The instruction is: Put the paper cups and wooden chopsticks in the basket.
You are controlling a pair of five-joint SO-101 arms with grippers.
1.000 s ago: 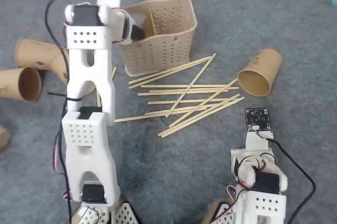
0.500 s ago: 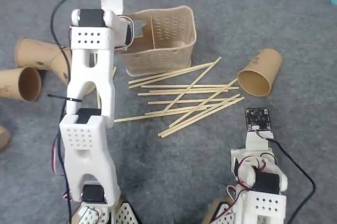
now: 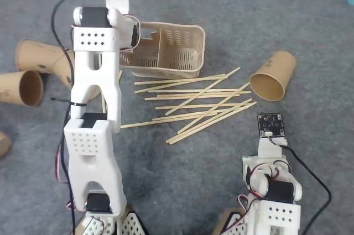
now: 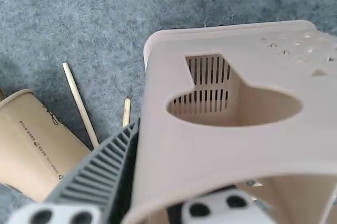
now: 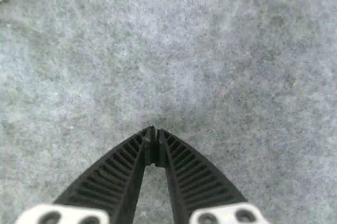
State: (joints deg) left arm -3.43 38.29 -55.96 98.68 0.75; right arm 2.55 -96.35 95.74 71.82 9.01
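1. Left pincer (image 4: 138,129) is clenched on the left end wall of the basket (image 3: 166,71), just beside its cut-out handle. One ribbed finger (image 4: 100,171) lies against the outside of that wall.
2. Right pincer (image 5: 152,133) is clenched on nothing, its tips touching, above bare grey carpet (image 3: 182,179) at the near right.
3. The basket is at the far middle of the carpet, tipped toward the near side, with a divider inside.
4. The wooden chopsticks (image 3: 193,105) lie in a loose, crossed pile on the carpet just near of the basket. The farthest ones are just beside its near wall.
5. One paper cup (image 3: 272,76) lies on its side to the right of the pile, apart from the basket.
6. Other paper cups lie on their sides at the far left: one (image 3: 36,55) farther back, one (image 3: 21,87) nearer. A third (image 3: 62,69) is partly behind the left arm (image 3: 91,135).
7. Two stray chopsticks (image 4: 79,103) lie on the carpet between that third cup and the basket's left end.
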